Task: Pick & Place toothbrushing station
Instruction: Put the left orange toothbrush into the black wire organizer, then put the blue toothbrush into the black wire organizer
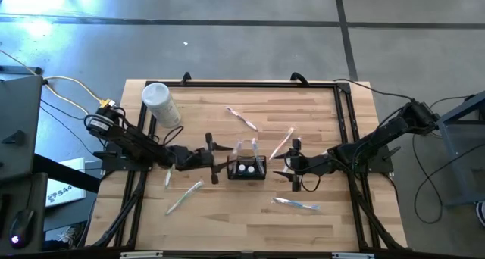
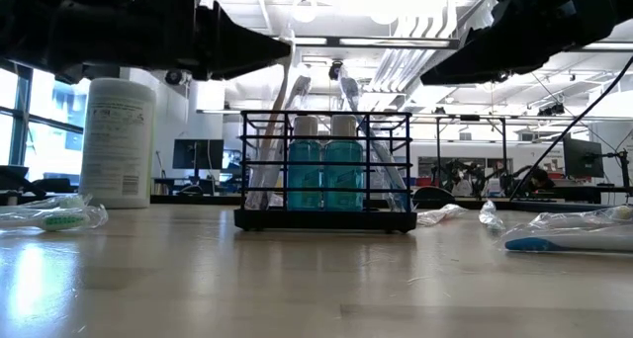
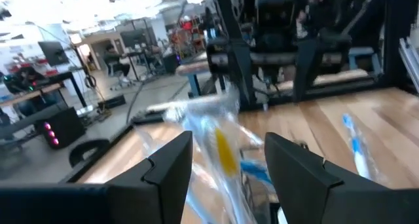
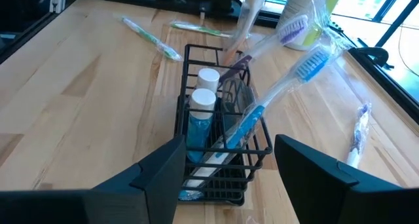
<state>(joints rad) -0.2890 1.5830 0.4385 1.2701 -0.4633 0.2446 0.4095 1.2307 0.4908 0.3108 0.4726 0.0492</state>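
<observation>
The toothbrushing station [image 1: 248,168] is a small black wire holder box. It stands by its base on the wooden table near the middle, and shows in the low view [image 2: 326,170]. It holds two blue bottles with white caps [image 4: 203,109] and several wrapped toothbrushes [image 4: 288,80] that lean out of its top. My left gripper [image 1: 216,161] is open just left of the box, and a wrapped toothbrush [image 3: 219,145] shows between its fingers without touching them. My right gripper [image 1: 292,166] is open just right of the box [image 4: 222,152], its fingers apart from it.
A white cylindrical container [image 1: 161,104] stands at the far left. Wrapped toothbrushes lie loose on the table: one at the far middle [image 1: 242,118], one right of the box [image 1: 282,143], one near left [image 1: 184,197] and one near right [image 1: 295,204]. A black frame [image 1: 345,123] borders the tabletop.
</observation>
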